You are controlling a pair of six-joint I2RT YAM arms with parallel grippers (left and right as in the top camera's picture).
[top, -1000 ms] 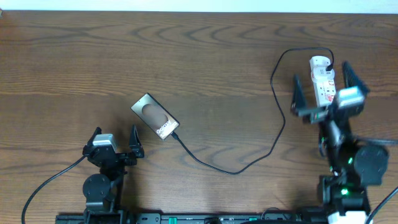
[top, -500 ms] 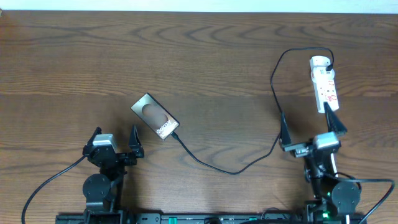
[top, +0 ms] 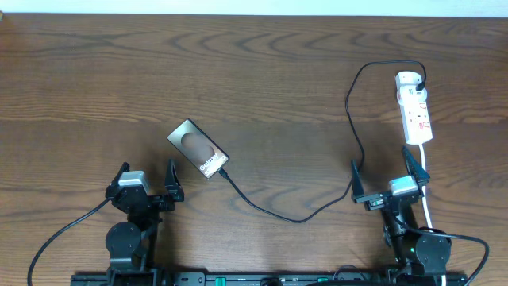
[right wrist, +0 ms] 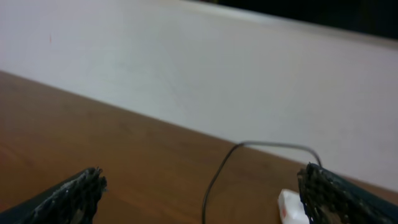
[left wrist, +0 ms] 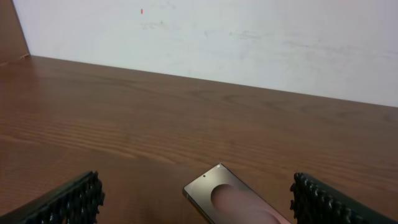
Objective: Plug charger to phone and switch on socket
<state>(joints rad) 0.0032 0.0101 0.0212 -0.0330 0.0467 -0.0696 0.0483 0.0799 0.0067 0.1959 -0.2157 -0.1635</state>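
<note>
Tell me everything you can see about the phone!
The phone is a small flat rectangle, pale silvery-beige, with a darker brownish oval patch and white lettering near one end. It lies flat and slanted on the wooden table, ahead of the left gripper. The black charger cable reaches its lettered end; nothing else touches it.
</note>
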